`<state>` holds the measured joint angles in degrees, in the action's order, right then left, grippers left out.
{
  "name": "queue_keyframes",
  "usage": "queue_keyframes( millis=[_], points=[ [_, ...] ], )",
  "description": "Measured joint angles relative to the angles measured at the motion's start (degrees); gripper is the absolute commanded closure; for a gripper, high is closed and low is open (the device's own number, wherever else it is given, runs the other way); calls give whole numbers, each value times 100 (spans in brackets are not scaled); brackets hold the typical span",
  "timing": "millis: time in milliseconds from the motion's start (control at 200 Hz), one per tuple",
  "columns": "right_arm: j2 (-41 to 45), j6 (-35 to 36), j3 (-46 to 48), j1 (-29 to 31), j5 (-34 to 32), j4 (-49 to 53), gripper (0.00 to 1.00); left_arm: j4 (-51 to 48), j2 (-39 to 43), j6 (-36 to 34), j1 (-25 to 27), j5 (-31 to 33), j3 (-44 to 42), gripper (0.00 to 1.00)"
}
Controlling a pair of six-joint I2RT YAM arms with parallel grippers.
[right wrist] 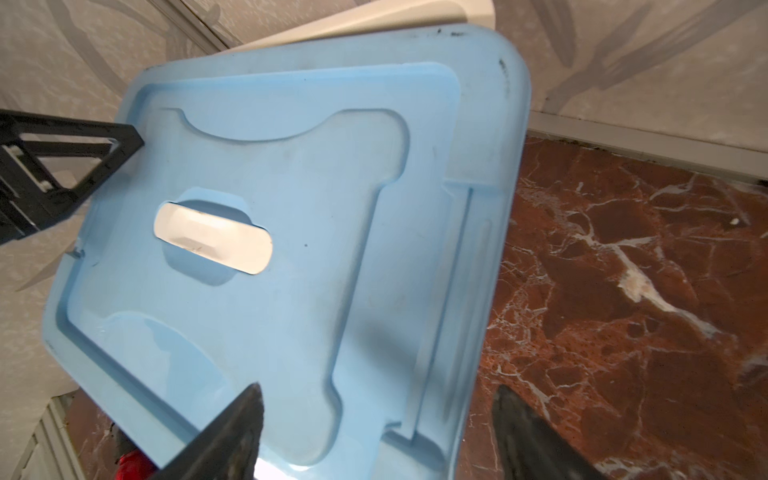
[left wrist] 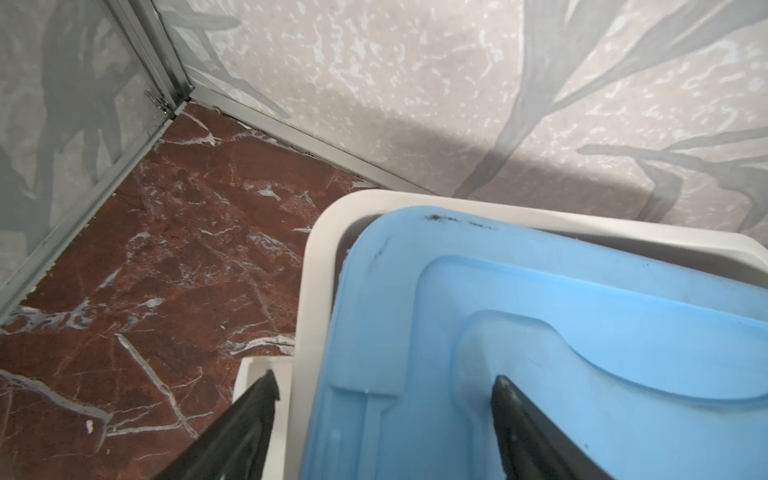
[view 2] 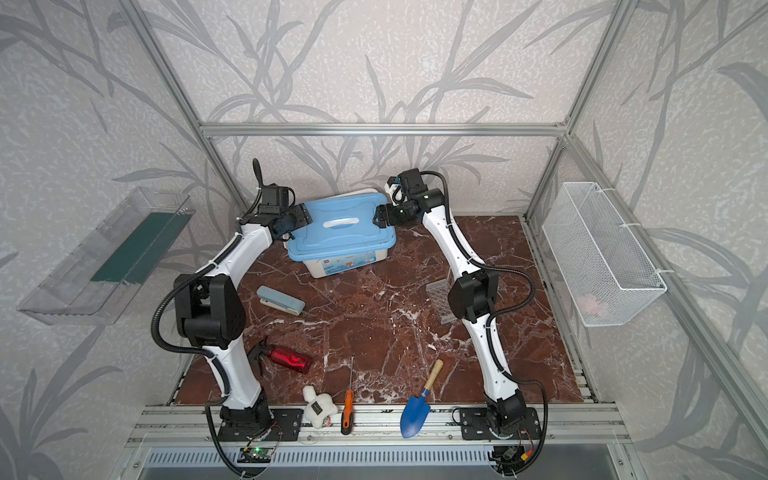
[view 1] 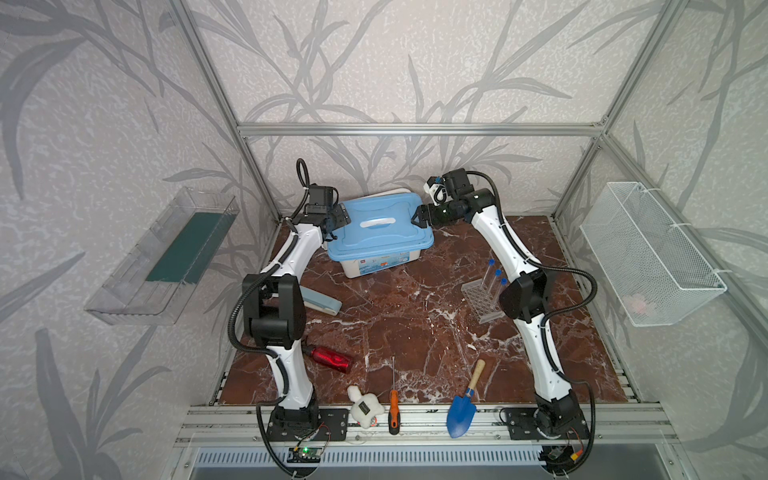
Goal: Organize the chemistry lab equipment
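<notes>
White storage box (view 1: 374,266) at the back bears its blue lid (view 1: 380,232) skewed, unseated. Left gripper (view 1: 340,219) and right gripper (view 1: 419,217) flank the lid ends, jaws wide, gripping nothing. Clear grid rack (view 1: 478,303), test tubes (view 1: 495,278) standing in it, sits beside the right arm. Judged step: lid removal. Next, close on both ends and lift level.

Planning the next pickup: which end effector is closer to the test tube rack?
Right. The right end effector sits at the right edge of the blue lid, behind the test tube rack; the left end effector is at the lid's opposite edge, farther away.
</notes>
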<state>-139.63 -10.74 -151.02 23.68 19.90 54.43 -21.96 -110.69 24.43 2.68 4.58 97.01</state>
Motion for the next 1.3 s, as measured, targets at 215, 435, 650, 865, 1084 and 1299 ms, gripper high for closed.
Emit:
queue_keyframes(
  millis=[215, 435, 650, 865, 1084, 1299],
  points=[
    [297, 389, 94, -13, -212, 398, 18, 4, 2, -9, 0, 184, 0, 18],
    [2238, 638, 2577, 350, -573, 448, 29, 9, 0, 116, -24, 92, 0, 18],
    [3486, 431, 4389, 1078, -577, -267, 31, 9, -9, 219, -42, -20, 0, 18],
    [2809, 201, 4308, 1421, -691, -852, 33, -4, -11, 260, -46, -66, 2, 18],
    [2256, 46, 4262, 1410, -968, -1180, 36, 13, -31, 304, -50, -131, 11, 18],
    [1974, -20, 3633, 1399, -1381, -1298, 37, 164, 0, 396, -57, -315, -125, 11]
  ],
)
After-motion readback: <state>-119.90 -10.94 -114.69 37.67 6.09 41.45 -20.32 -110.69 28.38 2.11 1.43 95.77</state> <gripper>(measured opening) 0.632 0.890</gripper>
